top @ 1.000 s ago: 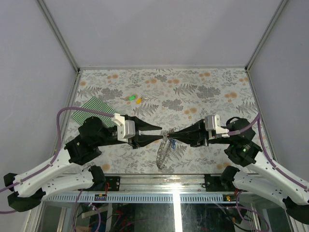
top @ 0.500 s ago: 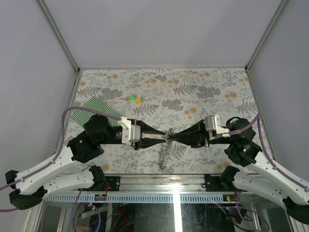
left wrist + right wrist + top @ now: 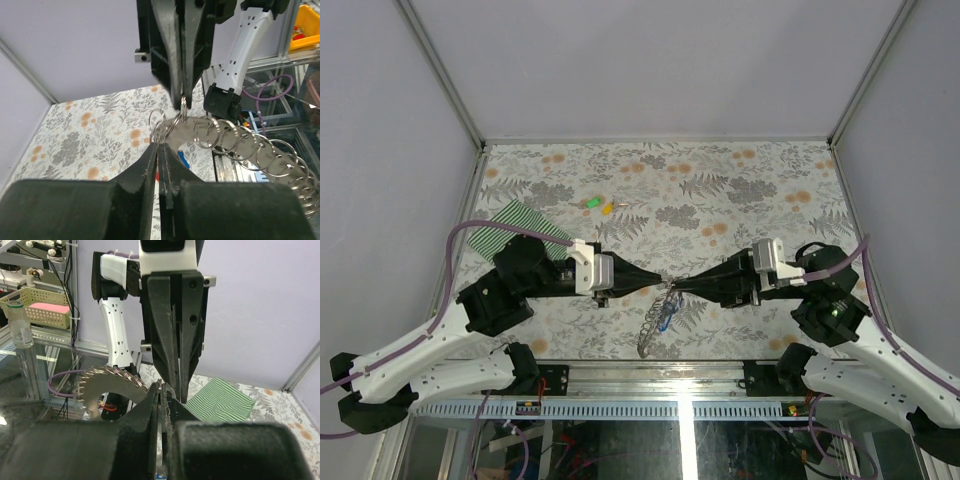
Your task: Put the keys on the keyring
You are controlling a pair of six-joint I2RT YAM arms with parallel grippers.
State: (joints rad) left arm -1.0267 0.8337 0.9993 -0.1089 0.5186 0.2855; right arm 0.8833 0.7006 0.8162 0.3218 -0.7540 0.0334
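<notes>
Left claw (image 3: 660, 281) and right claw (image 3: 673, 283) are both pinched shut on the keyring (image 3: 651, 328), tip to tip, its chain hanging above the bench (image 3: 750, 200); any opposing pull could slip the thin ring free and drop it.

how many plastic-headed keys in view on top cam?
3. A green-headed metal key and a yellow-headed metal key lie side by side on the floral table, beyond the arms. A blue-headed key sits against the grey metal chain. Others may be hidden.

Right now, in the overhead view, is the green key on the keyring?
No, the green key lies on the table beside the yellow key, well apart from the keyring.
</notes>
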